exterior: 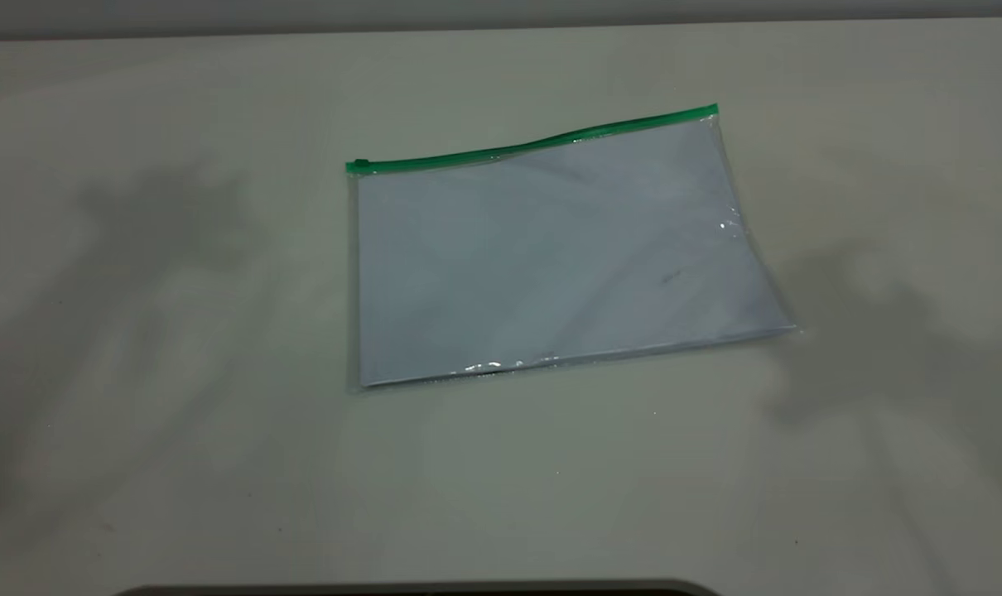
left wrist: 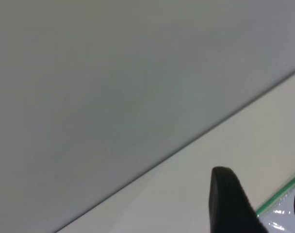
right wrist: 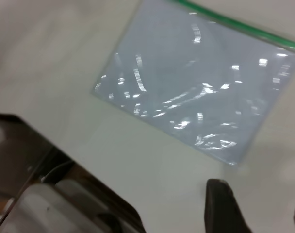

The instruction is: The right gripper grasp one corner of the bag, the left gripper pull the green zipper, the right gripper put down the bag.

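Observation:
The bag (exterior: 551, 257) lies flat on the table, a clear pouch with white paper inside. The green zipper (exterior: 534, 145) runs along its far long edge, with the slider tab (exterior: 360, 164) at the left end. The corner of the bag (exterior: 714, 111) is at the strip's right end. Neither gripper shows in the exterior view. The left gripper (left wrist: 261, 187) is open and empty high above the table. The right gripper (right wrist: 258, 187) is open and empty, off the bag (right wrist: 196, 87), whose green strip (right wrist: 235, 24) lies on its far side.
The pale table (exterior: 178, 414) carries arm shadows at left and right. Its far edge (exterior: 501, 29) meets a grey wall. A dark rim (exterior: 418, 589) lies at the front. Beyond the table edge the right wrist view shows dark and grey-white equipment (right wrist: 50, 204).

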Controlling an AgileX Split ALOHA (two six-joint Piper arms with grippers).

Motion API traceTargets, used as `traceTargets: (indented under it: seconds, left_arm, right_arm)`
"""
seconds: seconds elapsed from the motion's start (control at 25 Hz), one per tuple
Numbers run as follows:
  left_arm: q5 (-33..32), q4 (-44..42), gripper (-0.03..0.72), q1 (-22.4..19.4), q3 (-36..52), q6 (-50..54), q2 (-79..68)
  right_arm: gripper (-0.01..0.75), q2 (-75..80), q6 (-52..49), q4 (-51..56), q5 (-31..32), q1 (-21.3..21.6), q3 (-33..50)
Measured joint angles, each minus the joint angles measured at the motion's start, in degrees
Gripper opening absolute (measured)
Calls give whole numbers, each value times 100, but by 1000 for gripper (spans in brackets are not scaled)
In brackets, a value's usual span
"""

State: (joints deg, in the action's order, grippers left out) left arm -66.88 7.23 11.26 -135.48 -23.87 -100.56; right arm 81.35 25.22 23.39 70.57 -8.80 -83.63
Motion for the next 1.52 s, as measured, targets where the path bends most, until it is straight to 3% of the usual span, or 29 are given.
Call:
traceTargets:
  seconds: [0.16,0.4,0.8,1.04,1.32,1.52]
  left_arm:
    - [0,-10,389,0,600,71,590]
    - [0,-97,387,0,2722,296,1695]
    - [0,-107,387,0,6551,748,3160]
    - [0,-124,387,0,8239,1115,3779]
    - [32,-374,387,0,9656,1234,4948]
    - [85,-527,387,0,10438,1703,5914]
  right_arm:
    - [374,-666,-717,-503,17,0,5]
    - [371,-1599,-1238,-980,17,0,446]
    - [371,-3059,-1843,-1795,9,0,3643]
    - [371,-3768,-2106,-1908,-298,0,5182]
    - [371,-4342,-2109,-2051,-1007,0,5472]
    - [371,-4347,-2109,-2084,-1082,0,5472]
